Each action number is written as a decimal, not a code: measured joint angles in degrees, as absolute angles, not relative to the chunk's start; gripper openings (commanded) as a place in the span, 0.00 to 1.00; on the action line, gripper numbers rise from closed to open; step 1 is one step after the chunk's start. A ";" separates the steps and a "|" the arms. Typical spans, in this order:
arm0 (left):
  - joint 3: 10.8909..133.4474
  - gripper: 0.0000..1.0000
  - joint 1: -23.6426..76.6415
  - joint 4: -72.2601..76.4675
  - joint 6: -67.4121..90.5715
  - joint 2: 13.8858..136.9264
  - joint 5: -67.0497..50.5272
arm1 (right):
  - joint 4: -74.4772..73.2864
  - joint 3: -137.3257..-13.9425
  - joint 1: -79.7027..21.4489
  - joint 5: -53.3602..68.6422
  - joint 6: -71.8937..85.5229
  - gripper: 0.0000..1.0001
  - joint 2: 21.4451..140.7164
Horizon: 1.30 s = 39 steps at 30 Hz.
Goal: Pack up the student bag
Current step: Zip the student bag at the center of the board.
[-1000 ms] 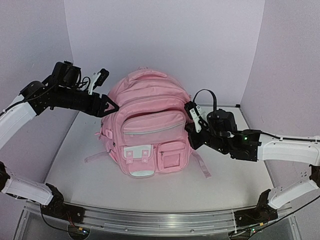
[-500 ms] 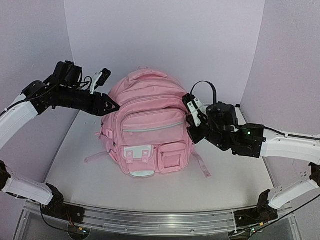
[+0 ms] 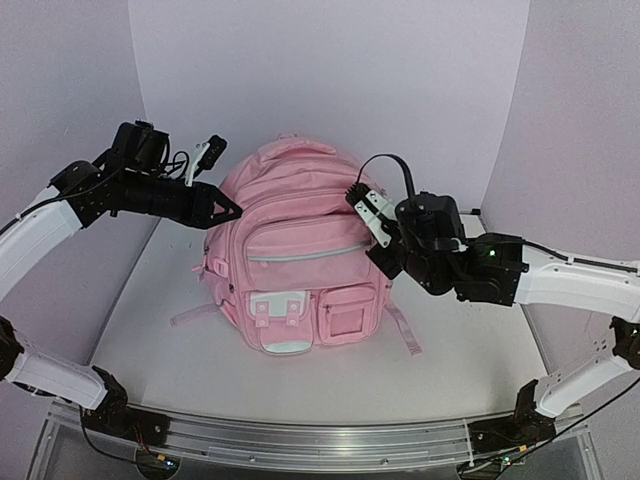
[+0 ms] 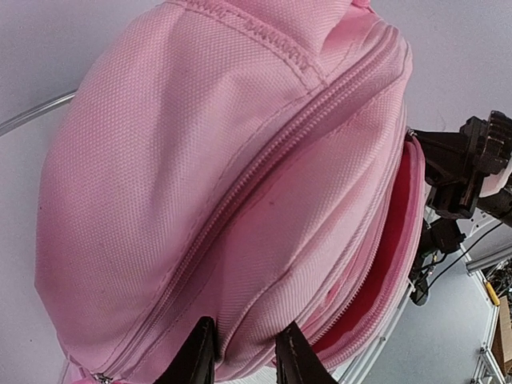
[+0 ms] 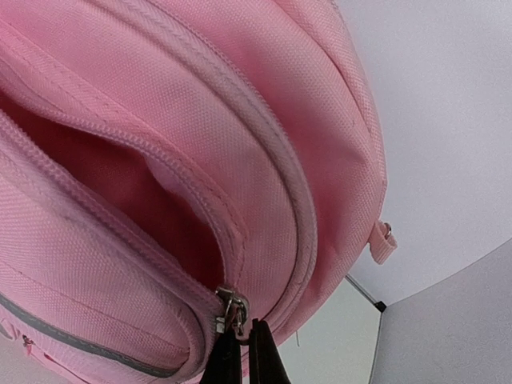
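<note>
- My left gripper (image 4: 244, 346) is at a narrow gap, with its fingers (image 4: 198, 352) pressed on the upper left side of the student bag (image 3: 300, 260).
- There's a ridge of pink fabric between the jaws. I can't tell whether it's actually pinched or just touched.
- My right gripper (image 5: 242, 340) is fully closed, with its tips clamped on the metal zip pull (image 5: 232, 306) at the bag's upper right.
- The pull sits at the end of an unzipped run. The compartment (image 5: 120, 184) beside it gapes open and shows a darker pink lining.
- I can't make out anything inside the opening. It's in shadow in both wrist views.
- The bag stands upright at mid-table (image 3: 150, 340) with its front facing the arm bases. The pocket with the white flap (image 3: 277, 305) is low on the front.
- A shoulder strap (image 3: 402, 335) trails on the table at the bag's lower right.
- In the top view the right wrist covers the zip pull and the bag's right edge.
- The left wrist view cuts off the bag's lower half, and only the black end of the right arm (image 4: 456, 172) shows beyond the open seam.
</note>
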<state>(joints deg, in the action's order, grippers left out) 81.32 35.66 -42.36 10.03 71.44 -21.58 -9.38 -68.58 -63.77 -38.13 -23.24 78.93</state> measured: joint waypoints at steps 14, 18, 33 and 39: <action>81.30 0.14 35.35 -42.39 10.07 71.44 -21.87 | -13.41 -77.73 -65.71 -41.68 -38.12 0.00 84.29; 81.30 0.13 35.17 -42.41 10.07 71.50 -21.80 | -14.27 -81.01 -66.23 -43.67 -42.87 0.00 86.84; 81.30 0.13 35.57 -41.89 10.04 71.70 -21.54 | -4.57 -88.18 -68.79 -37.71 -44.44 0.55 88.27; 81.27 0.14 35.57 -41.87 10.07 71.70 -21.43 | -1.06 -84.95 -69.40 -37.35 -30.60 0.65 79.98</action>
